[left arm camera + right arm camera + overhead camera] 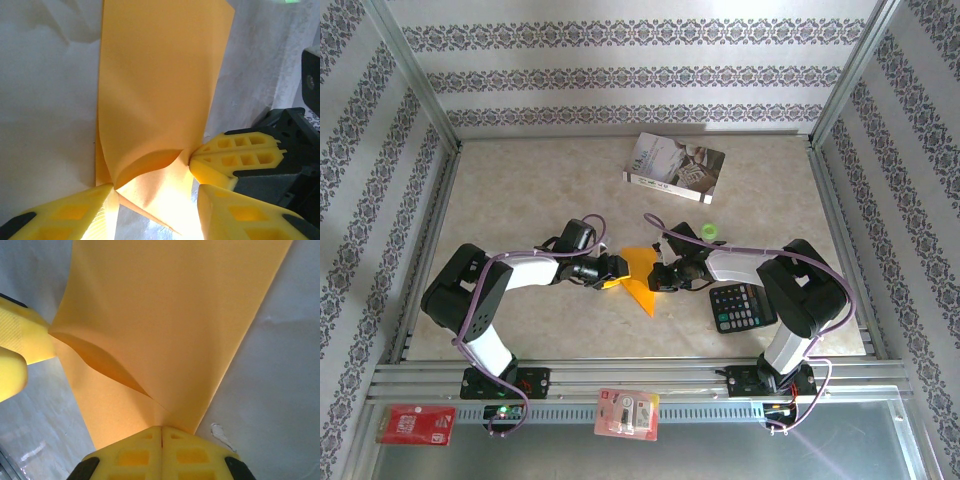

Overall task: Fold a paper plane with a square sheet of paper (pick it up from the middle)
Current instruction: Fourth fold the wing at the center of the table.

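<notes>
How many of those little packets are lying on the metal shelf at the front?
2. A red packet lies at the left end of the metal shelf; a pink-and-white packet lies near its middle. None seems hidden.

Top view: high overhead, whole table [520,190]. Wrist views: close, facing each other across sheet [160,90].

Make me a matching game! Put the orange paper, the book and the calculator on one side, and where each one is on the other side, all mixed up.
Things:
1. thin orange paper sheet
2. grey-white printed book
3. black calculator with buttons

Places:
A. far side of the beige table
B. pinched in the shut right hand
C. near side, beside the right arm

Pairs: 1-B, 2-A, 3-C.
</notes>
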`<state>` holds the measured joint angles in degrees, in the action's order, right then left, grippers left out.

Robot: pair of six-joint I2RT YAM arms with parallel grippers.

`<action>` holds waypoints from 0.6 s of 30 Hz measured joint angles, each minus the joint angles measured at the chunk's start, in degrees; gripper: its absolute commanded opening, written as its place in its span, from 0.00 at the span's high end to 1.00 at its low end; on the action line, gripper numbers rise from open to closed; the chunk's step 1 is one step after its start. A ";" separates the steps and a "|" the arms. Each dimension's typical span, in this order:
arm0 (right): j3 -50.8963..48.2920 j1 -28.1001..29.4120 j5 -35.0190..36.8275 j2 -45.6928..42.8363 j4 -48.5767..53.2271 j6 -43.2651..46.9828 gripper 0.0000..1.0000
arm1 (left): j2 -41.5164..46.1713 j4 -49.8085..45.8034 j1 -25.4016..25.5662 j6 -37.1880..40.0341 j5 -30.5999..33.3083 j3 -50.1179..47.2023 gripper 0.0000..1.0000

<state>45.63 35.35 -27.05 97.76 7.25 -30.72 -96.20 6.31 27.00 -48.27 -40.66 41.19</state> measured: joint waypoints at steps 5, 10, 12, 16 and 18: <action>0.00 -0.24 -0.02 0.00 0.02 0.04 1.00 | -1.29 1.20 0.00 0.07 -1.18 0.33 0.62; 0.00 -0.63 -0.61 0.02 0.07 0.24 1.00 | -2.29 2.01 0.00 0.50 -1.33 0.55 0.70; 0.00 -0.66 -0.66 0.02 0.07 0.44 1.00 | -2.78 2.12 0.00 0.90 -1.29 0.70 0.74; 0.00 -0.72 -0.72 0.02 0.20 1.05 0.98 | -3.74 2.36 0.00 1.66 -0.87 1.05 0.85; 0.07 -0.72 -0.74 0.02 0.28 1.53 0.96 | -3.89 2.56 0.00 1.38 -0.72 1.05 0.90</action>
<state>45.69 34.63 -27.79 97.78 7.53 -29.19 -100.09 8.86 27.00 -46.89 -41.39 42.24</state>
